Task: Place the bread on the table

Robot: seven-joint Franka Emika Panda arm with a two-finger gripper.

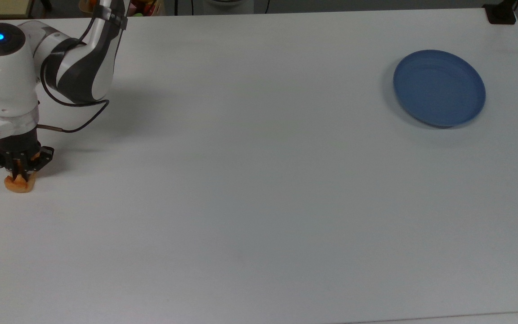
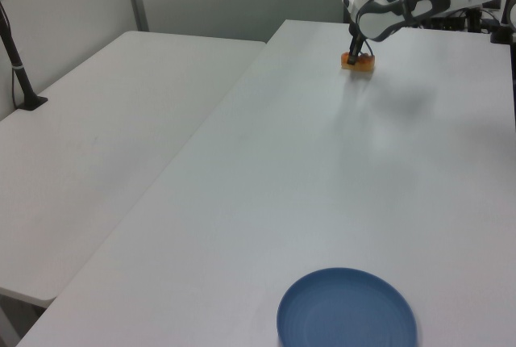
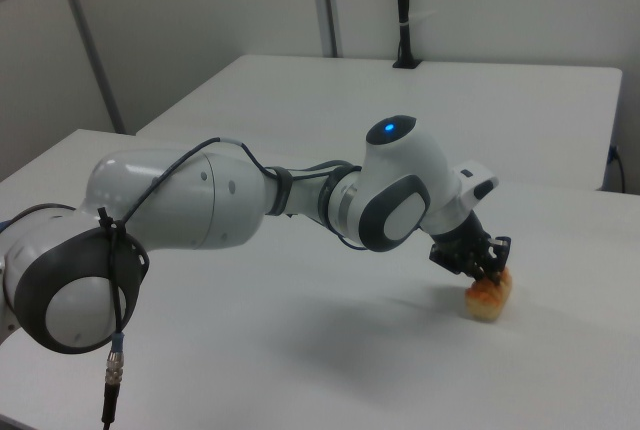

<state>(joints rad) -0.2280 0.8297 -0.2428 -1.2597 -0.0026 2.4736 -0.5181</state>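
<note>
The bread [image 1: 20, 185], a small golden-orange loaf, sits low at the white table [image 1: 259, 202] near the top view's left edge. My gripper [image 1: 18, 176] stands straight over it, opening to release the bread. In the left view the bread [image 2: 359, 62] is at the far end of the table [image 2: 322, 169], under the gripper [image 2: 354, 60]. In the right view the bread [image 3: 488, 296] rests on or just above the table [image 3: 330, 350], between the gripper's fingers.
A round blue plate [image 1: 439, 87] lies at the top view's right, far from the bread; in the left view the plate [image 2: 347, 312] is at the near end. A second white table [image 2: 97, 137] stands beside this one.
</note>
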